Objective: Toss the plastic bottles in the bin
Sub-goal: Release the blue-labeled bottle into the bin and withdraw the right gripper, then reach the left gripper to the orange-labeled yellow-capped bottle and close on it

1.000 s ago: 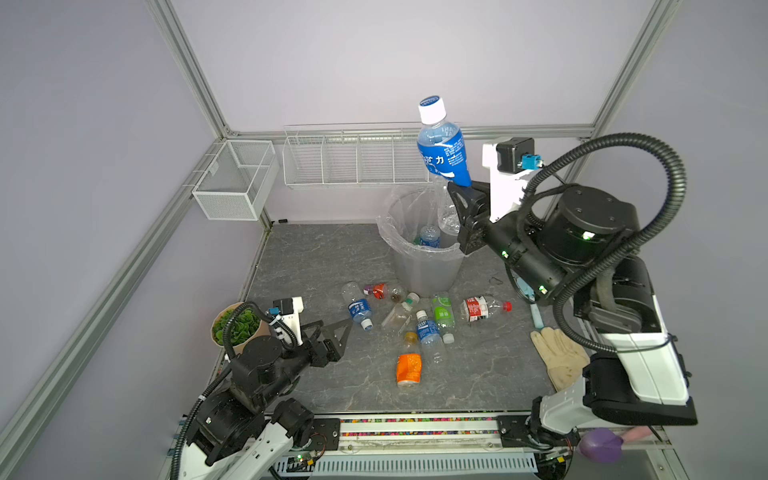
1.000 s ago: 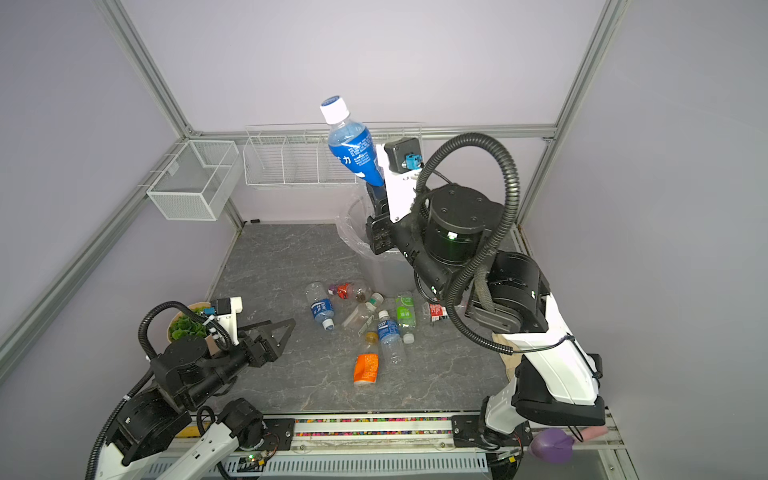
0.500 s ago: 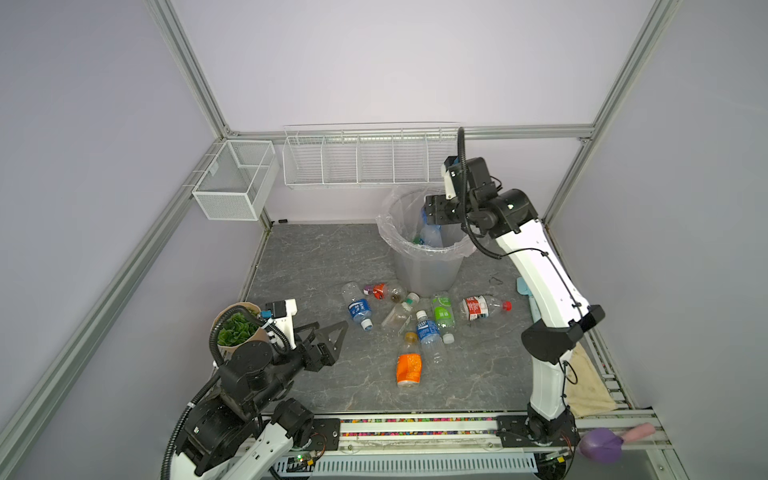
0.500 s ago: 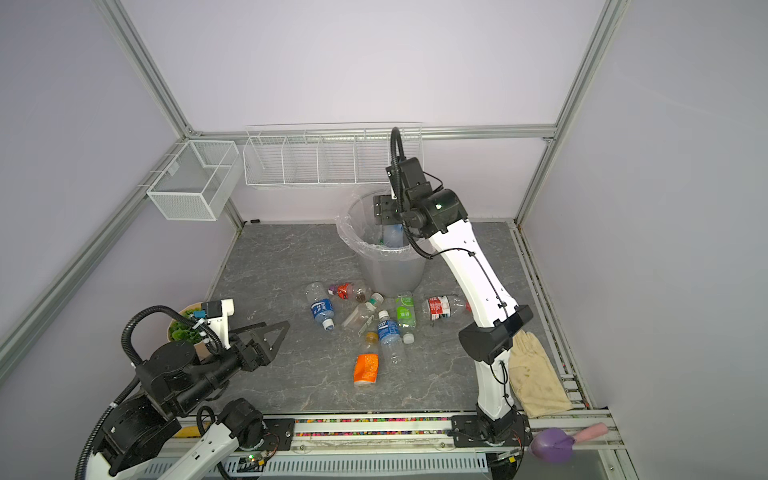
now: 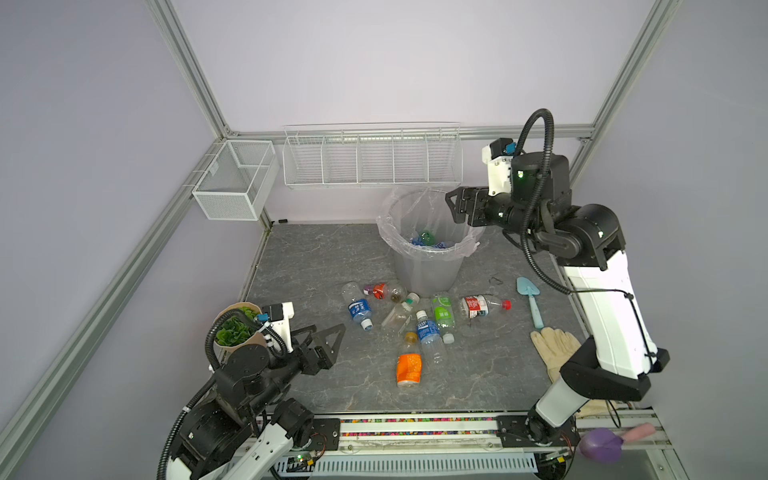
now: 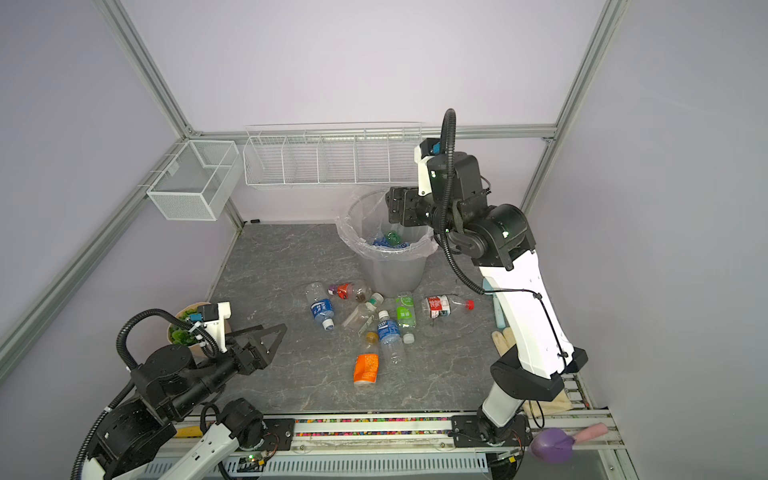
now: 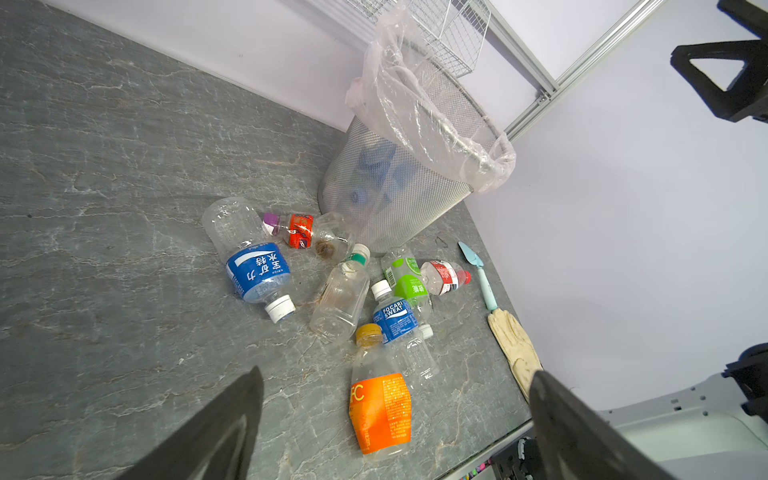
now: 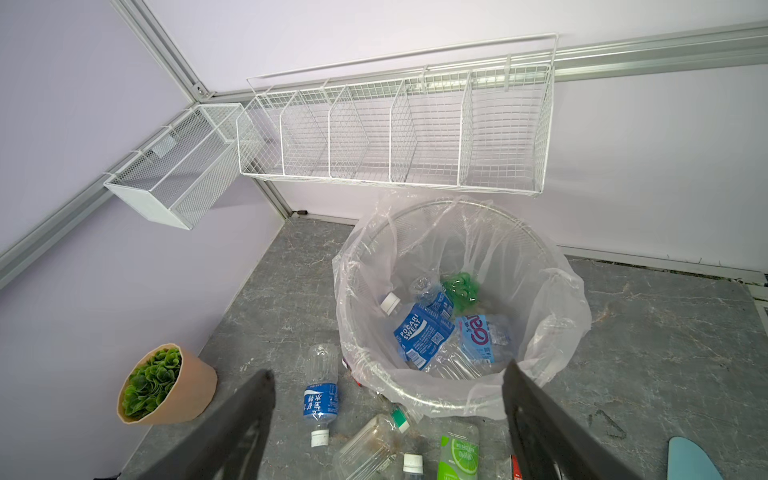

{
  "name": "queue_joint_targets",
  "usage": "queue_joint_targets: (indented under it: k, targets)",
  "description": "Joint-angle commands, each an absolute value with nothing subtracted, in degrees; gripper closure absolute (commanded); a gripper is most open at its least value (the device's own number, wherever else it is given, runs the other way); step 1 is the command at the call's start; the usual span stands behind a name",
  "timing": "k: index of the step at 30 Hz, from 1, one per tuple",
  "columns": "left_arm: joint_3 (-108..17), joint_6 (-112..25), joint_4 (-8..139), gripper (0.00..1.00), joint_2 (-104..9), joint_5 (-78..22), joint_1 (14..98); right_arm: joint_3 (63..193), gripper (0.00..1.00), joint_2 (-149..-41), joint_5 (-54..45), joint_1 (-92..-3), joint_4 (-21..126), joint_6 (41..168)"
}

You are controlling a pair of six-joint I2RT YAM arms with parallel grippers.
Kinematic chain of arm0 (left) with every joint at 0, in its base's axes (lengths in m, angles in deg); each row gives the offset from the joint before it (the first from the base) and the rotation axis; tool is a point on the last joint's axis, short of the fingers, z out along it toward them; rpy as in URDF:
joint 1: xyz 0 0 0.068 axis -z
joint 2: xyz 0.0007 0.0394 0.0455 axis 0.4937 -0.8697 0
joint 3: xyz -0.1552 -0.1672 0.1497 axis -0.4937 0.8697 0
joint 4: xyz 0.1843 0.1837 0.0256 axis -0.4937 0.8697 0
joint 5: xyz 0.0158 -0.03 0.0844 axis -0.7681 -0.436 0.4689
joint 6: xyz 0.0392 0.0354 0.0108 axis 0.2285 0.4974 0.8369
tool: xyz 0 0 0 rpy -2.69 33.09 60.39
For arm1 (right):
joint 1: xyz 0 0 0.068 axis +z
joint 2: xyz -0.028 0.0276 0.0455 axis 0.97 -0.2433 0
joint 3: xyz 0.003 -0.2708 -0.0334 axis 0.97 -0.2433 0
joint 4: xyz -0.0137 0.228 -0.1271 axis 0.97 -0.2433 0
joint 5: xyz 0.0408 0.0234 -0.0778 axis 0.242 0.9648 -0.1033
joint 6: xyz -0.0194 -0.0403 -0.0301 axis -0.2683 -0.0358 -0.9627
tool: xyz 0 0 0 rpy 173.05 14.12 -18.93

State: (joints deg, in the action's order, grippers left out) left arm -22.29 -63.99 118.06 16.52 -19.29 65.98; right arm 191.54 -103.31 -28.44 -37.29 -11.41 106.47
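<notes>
Several plastic bottles (image 5: 432, 338) lie on their sides on the grey surface (image 5: 316, 257), in a loose heap just in front of the bin (image 5: 424, 272), and a few more are already inside it, at the bottom of the clear bag (image 8: 552, 316). The right hand (image 5: 453, 208) hangs over the right part of the bin's rim, its fingers spread wide with nothing between them, so I judge it is free for the next bottle. The left hand (image 5: 324, 334) is also wide and empty, above the surface at the front left, pointing toward the heap. The next move depends, I think, on which hand is nearer to which bottle. The big clear bottle with the blue label (image 5: 358, 306) lies just ahead of the left hand, a little to its right, with the white cap toward the front rail and the base toward the back wall, so its long axis crosses the line of reach at a slant. The orange bottle (image 5: 409, 368) is on that side too, further right. The bottle with the red label and red cap (image 5: 482, 306) lies crosswise on the right arm's side, well below the right hand, which would have to come down and toward the front to reach it.
</notes>
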Motion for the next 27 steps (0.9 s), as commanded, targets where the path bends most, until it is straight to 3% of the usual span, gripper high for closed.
queue_joint_targets:
  k: [1,16,27]
  targets:
    - [-21.27,-64.45,120.2,0.01,14.55,-20.42,66.23,187.35,0.12,-102.46,-28.39,-36.37,-10.33,107.52]
    - [-12.04,-68.08,118.46,0.03,9.31,-25.02,67.78,158.17,0.12,-83.48,-27.6,-33.67,-0.07,111.46]
    - [-5.85,-76.3,102.57,0.03,-5.05,-13.96,89.68,141.65,0.12,-73.76,-28.28,-30.64,3.12,114.81]
